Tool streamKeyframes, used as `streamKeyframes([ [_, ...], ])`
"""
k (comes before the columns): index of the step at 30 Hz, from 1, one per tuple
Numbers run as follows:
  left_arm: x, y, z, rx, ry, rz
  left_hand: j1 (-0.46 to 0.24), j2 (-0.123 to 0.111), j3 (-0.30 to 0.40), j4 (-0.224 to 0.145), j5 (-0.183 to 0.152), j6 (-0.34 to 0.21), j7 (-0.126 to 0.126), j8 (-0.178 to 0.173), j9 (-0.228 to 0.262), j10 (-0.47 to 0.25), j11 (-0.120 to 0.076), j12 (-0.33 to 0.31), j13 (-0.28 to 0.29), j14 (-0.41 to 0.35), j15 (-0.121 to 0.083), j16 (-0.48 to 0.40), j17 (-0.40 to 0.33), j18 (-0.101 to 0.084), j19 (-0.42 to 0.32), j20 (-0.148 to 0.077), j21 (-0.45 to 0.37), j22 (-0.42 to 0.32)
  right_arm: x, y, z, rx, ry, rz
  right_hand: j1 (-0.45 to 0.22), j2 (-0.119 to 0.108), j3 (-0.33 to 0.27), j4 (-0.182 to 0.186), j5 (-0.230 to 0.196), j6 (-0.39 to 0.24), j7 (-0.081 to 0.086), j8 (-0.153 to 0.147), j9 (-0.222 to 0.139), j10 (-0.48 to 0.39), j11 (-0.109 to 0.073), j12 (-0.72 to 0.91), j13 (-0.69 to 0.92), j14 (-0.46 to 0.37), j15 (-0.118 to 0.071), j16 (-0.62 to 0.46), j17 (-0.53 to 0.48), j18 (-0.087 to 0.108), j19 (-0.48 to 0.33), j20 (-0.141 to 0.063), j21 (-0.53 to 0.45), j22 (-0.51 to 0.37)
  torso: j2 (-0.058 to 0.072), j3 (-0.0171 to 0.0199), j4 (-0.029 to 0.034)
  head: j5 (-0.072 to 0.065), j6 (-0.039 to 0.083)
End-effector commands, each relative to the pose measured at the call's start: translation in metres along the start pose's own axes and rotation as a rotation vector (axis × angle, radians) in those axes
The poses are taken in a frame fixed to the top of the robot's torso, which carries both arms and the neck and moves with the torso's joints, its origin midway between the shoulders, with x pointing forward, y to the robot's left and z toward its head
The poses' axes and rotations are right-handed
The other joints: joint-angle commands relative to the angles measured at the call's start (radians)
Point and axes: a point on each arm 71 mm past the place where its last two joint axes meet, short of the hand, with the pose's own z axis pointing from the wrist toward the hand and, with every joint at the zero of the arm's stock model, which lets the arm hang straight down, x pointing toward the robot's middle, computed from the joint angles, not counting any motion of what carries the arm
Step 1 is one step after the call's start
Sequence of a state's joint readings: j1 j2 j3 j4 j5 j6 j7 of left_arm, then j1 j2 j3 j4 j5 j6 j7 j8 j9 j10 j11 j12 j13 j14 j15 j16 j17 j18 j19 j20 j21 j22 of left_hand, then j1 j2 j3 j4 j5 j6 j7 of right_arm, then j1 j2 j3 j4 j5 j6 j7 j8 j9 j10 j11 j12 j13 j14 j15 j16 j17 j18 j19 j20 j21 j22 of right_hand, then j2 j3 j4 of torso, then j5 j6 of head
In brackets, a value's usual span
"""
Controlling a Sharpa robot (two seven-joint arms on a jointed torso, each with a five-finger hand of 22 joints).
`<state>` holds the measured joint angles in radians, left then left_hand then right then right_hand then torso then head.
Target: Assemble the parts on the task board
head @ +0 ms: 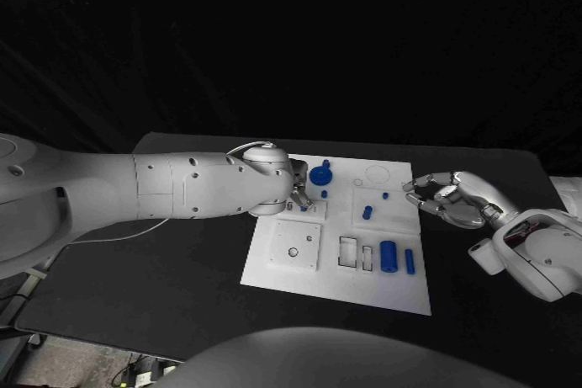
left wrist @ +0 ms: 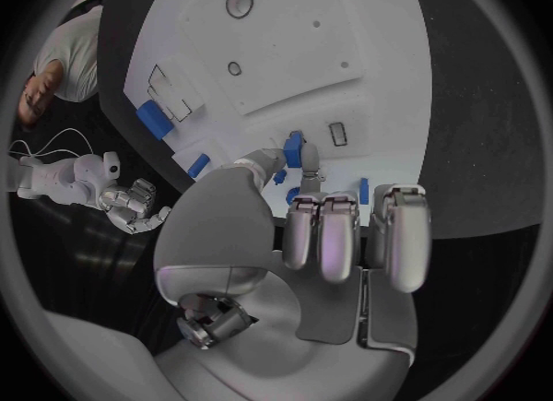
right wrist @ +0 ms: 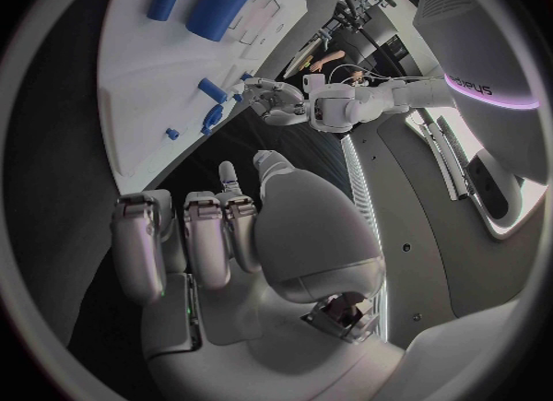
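The left hand [head: 295, 192] sits over the upper-left part of the board [head: 279, 274], right by the round blue part [head: 320, 175]. In the left wrist view its thumb and a finger come together at a small blue piece [left wrist: 307, 155] above the white surface, so it seems to be pinching that piece; the other fingers [left wrist: 335, 235] are curled forward. I judge the step in hand to be carrying or seating this small part at the board's upper-left corner. The next move calls for lining it up with its seat, lowering it straight, and letting go without knocking the round part beside it.

The right hand [head: 447, 196] hovers just off the board's right edge, in the middle right of the head view. Its fingers are curled in with nothing visible in them; in the right wrist view the fingers [right wrist: 196, 240] lie close together over the dark table [head: 158, 279].

The board is a white plate in the middle of the frame, with rectangular recesses [head: 357, 253] low in the centre and a raised square with a hole [head: 296, 244] at lower left. A blue cylinder [head: 388, 256] and a thinner blue bar [head: 410, 261] lie at lower right. A short blue peg [head: 367, 212] stands mid-board, and small blue pieces [head: 384, 196] dot the upper part. Most parts look loose, so the assembly appears to be at an early stage.
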<state>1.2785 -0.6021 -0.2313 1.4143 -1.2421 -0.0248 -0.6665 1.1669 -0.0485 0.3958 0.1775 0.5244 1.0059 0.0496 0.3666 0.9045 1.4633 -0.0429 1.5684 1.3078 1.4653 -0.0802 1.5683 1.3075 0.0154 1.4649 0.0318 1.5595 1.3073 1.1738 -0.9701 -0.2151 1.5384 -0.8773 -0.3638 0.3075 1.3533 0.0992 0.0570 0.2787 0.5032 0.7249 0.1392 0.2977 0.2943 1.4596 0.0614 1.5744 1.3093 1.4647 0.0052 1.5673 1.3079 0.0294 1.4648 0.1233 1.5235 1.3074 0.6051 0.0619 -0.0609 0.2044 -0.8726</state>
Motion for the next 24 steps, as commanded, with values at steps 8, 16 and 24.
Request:
streamKeyframes([
  [8,0.0012,-0.0021,0.0000,0.012,-0.023,0.006,0.002,0.009,0.002,-0.004,0.002,0.036,-0.028,0.006,0.019,0.108,-0.001,0.002,0.263,0.105,-0.008,0.002,0.263,-0.011,0.096,-0.006,-0.005,0.257,0.0014,-0.0001,-0.0005,-0.006,0.012,0.001,0.009,0.000,0.008,0.000,0.009,-0.008,0.002,0.000,0.000,0.111,-0.003,-0.004,0.262,0.106,0.004,0.003,0.263,-0.011,0.048,-0.003,-0.006,0.239,0.000,0.0001,-0.0002,0.002,0.000],
  [16,0.0053,-0.0036,0.0002,0.015,-0.003,0.023,0.003,0.009,0.002,-0.004,0.002,0.038,-0.028,0.006,0.020,0.108,-0.002,0.002,0.263,0.105,-0.008,0.002,0.263,-0.010,0.094,-0.006,-0.008,0.256,0.0019,-0.0002,-0.0006,-0.004,0.015,0.003,0.010,0.000,0.009,0.000,0.010,-0.008,0.003,0.000,0.000,0.111,-0.003,-0.004,0.262,0.106,0.004,0.003,0.263,-0.011,0.048,-0.003,-0.007,0.239,0.000,-0.0002,0.0000,0.004,0.000],
  [24,0.0085,-0.0032,0.0013,0.011,0.007,0.058,0.004,0.004,0.002,-0.009,-0.007,0.036,-0.029,0.002,0.019,0.108,-0.002,0.002,0.263,0.105,-0.009,0.002,0.263,-0.007,0.088,-0.007,-0.020,0.251,0.0020,-0.0003,-0.0010,-0.004,0.017,0.004,0.010,0.000,0.009,0.000,0.010,-0.008,0.003,0.000,0.000,0.111,-0.003,-0.004,0.262,0.106,0.004,0.003,0.263,-0.011,0.048,-0.003,-0.007,0.239,0.001,-0.0004,-0.0003,0.004,0.000],
])
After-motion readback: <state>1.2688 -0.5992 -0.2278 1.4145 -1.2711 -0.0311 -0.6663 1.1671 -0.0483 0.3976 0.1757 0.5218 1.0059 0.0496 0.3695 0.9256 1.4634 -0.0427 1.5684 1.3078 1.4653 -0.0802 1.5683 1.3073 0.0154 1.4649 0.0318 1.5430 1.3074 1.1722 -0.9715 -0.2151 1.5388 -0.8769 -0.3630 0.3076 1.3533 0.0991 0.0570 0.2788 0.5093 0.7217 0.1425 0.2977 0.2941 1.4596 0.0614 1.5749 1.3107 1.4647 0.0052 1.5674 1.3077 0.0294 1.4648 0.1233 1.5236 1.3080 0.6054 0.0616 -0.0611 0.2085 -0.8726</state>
